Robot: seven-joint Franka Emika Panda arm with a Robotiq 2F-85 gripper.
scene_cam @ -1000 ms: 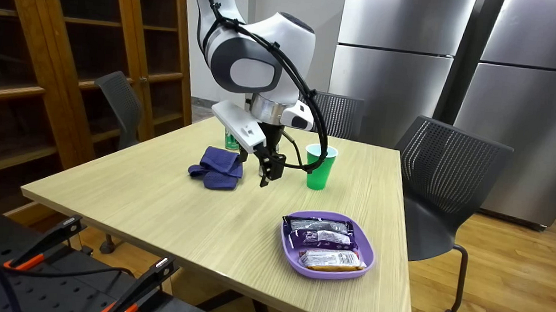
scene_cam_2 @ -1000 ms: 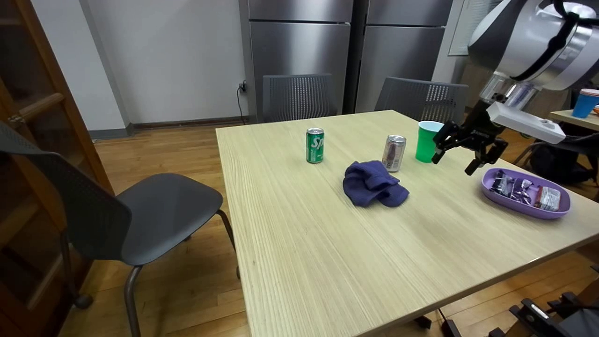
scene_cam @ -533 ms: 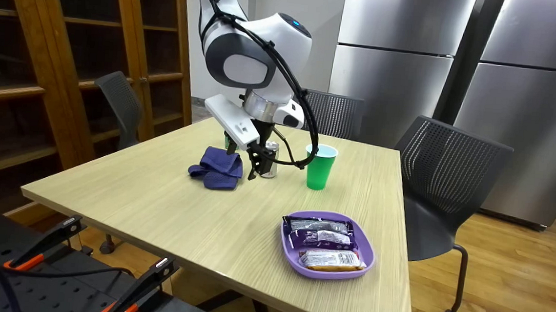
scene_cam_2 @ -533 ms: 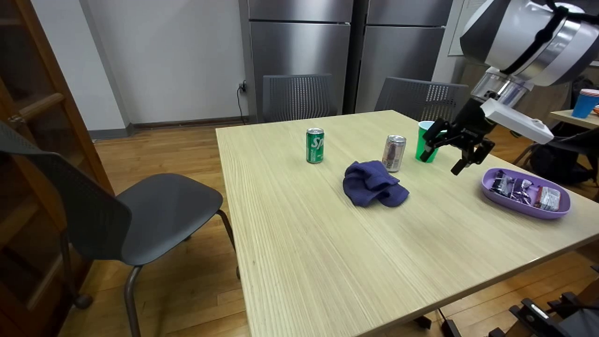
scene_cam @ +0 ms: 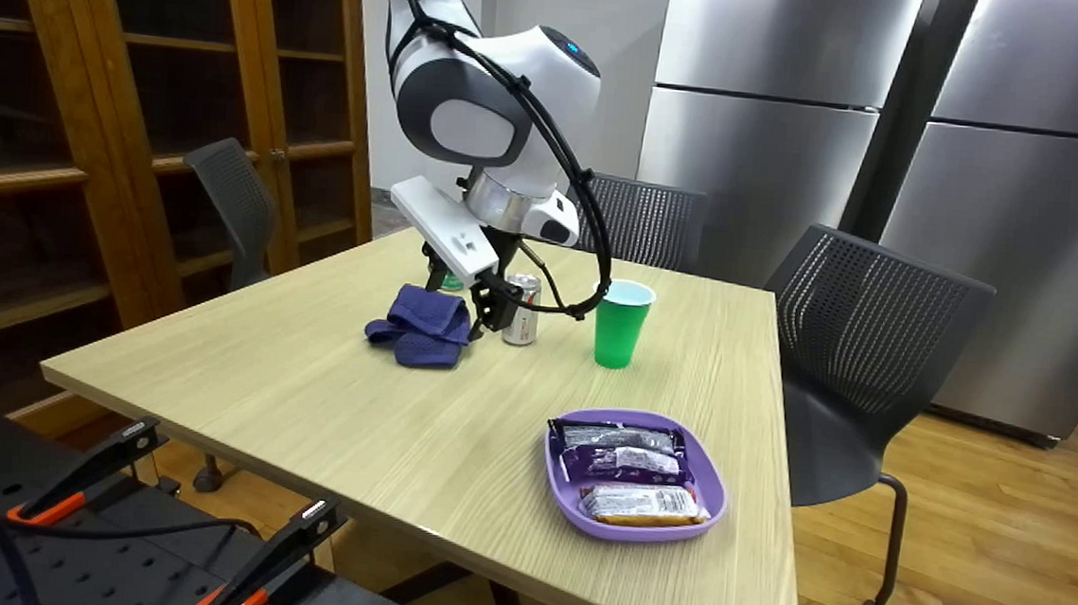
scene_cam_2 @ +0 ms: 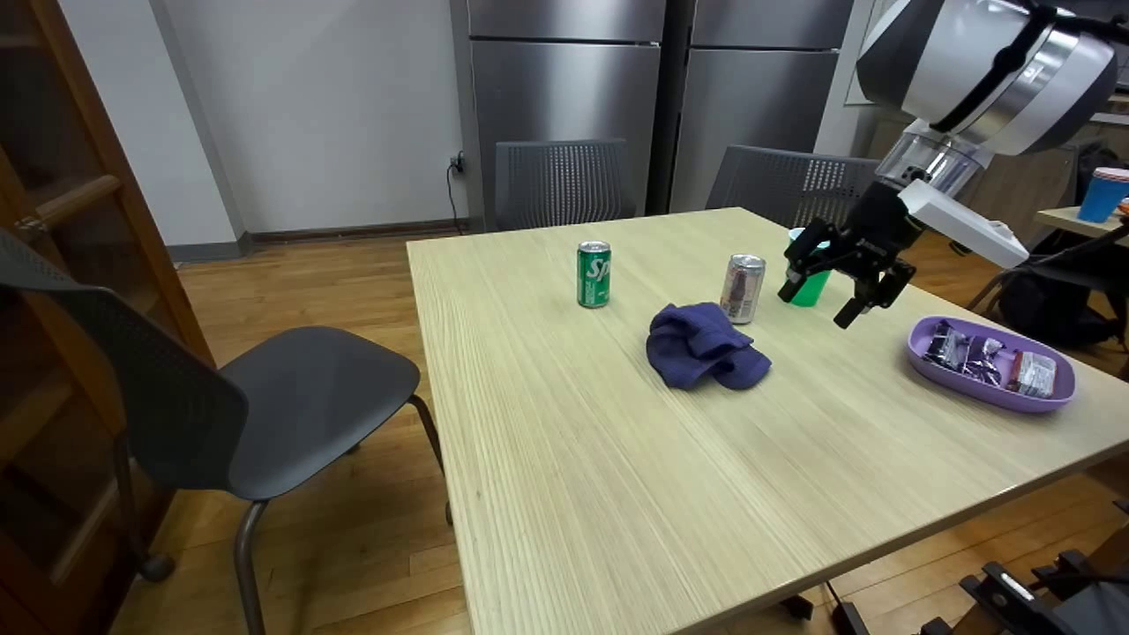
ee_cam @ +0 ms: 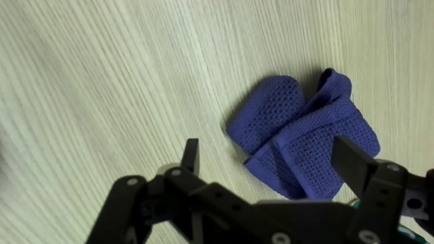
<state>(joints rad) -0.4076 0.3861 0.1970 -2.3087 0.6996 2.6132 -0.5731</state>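
Pincer [ee_cam: 266,149] moved twd blue cloth [ee_cam: 301,139], spread wide, purple tray [scene_cam: 637,534] w/ 3 wrapped bars [scene_cam: 627,463], grn cup [scene_cam: 620,329]

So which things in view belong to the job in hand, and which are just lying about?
Seemingly in the job:
gripper, jaws open
blue cloth, ahead of it, not held

Apparently just lying about:
green can
silver can
green cup
purple tray
three wrapped bars in it

In an exterior view, a wooden cabinet [scene_cam: 178,106] stood at ten o'clock, a pale wall [scene_cam: 574,1] at twelve, steel refrigerators [scene_cam: 757,175] at two, a dark chair [scene_cam: 864,339] at three, glossy floorboards [scene_cam: 1016,535] at four.
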